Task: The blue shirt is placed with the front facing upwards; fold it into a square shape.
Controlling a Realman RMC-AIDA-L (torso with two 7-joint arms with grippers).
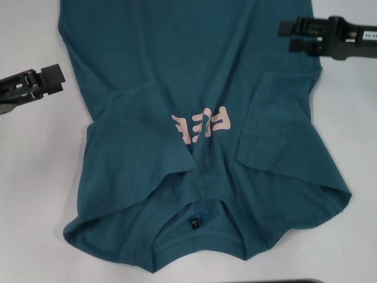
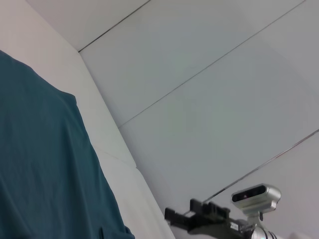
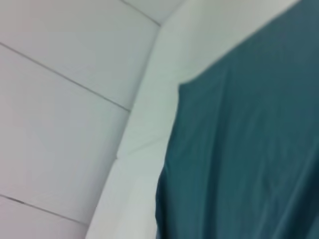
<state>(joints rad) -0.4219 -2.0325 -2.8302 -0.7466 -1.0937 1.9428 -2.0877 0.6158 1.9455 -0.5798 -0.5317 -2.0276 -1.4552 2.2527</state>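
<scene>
The blue shirt (image 1: pixel 194 76) lies front up on the white table (image 1: pixel 35 177), its collar and black neck tag (image 1: pixel 194 223) nearest me and its hem running off the far edge of the head view. Both sleeves are folded inward over the chest, the left one covering part of the pale pink lettering (image 1: pixel 203 125). My left gripper (image 1: pixel 56 79) hovers just off the shirt's left side edge. My right gripper (image 1: pixel 285 32) hangs over the shirt's far right side edge. Neither holds cloth. Each wrist view shows a shirt edge (image 2: pixel 45 164) (image 3: pixel 249 139) on the table.
Bare white table lies on both sides of the shirt. A thin dark strip (image 1: pixel 288 281) shows at the near edge. The left wrist view shows pale wall panels (image 2: pixel 209 74) past the table edge and my right gripper (image 2: pixel 199 217) farther off.
</scene>
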